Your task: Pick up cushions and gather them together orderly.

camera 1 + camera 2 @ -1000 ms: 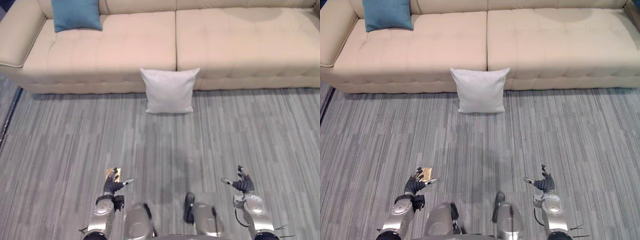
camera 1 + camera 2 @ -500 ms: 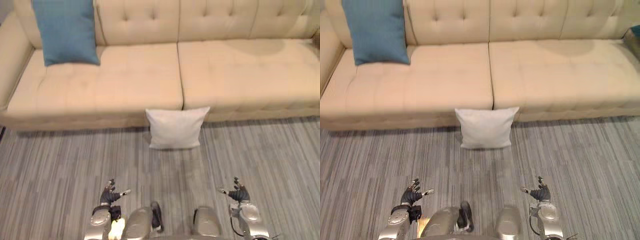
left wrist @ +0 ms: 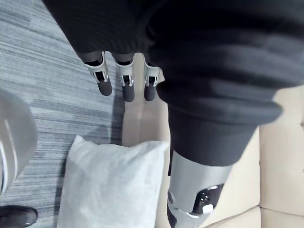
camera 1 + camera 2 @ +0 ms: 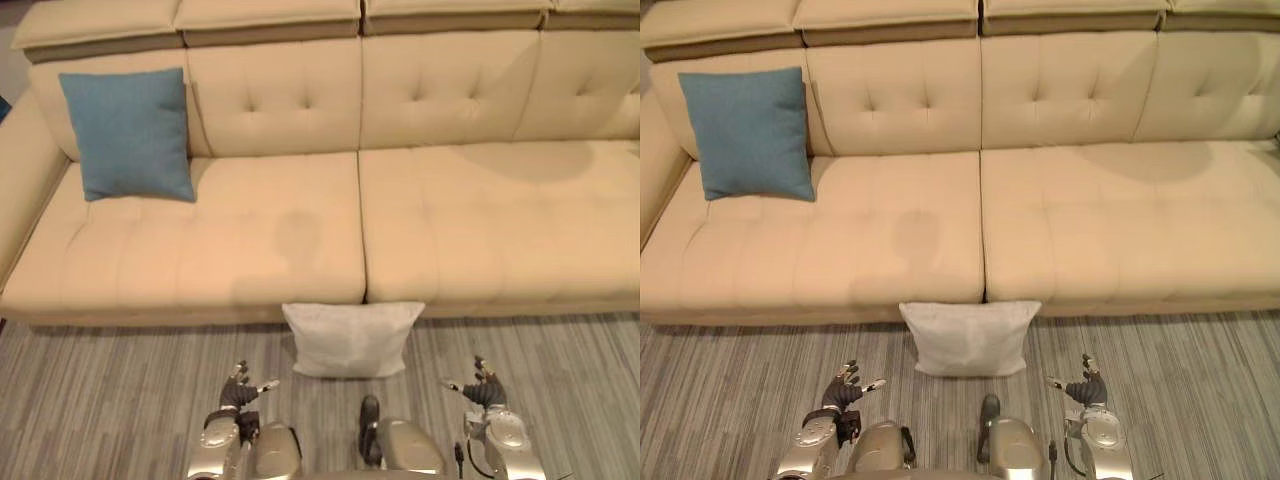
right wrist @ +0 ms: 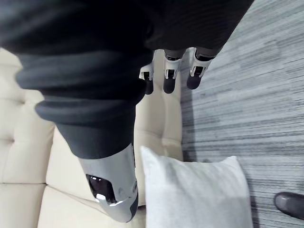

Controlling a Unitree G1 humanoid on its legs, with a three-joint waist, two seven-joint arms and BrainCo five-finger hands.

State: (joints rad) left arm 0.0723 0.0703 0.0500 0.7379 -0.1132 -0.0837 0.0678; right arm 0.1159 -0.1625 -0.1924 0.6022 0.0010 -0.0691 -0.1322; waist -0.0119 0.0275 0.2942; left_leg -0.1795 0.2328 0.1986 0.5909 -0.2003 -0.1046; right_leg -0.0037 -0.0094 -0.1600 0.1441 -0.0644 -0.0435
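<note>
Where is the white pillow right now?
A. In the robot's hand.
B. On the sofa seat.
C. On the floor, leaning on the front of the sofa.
C: the white pillow stands on the floor against the sofa front, and the left hand and right hand are open and empty.

Change vs. 1.0 s and 0.5 s ago: head cam moves fwd and tips up, so the whole scene shifts in frame. Sofa (image 4: 470, 230) now shows its tufted backrest (image 4: 450, 85) up to the top edge. Blue cushion (image 4: 128, 133) comes fully into view, leaning on that backrest. Robot is closer in: white cushion (image 4: 352, 340) now lies near and between left hand (image 4: 240, 385) and right hand (image 4: 482, 385), w/ much less floor (image 4: 120, 400) separating them.
</note>
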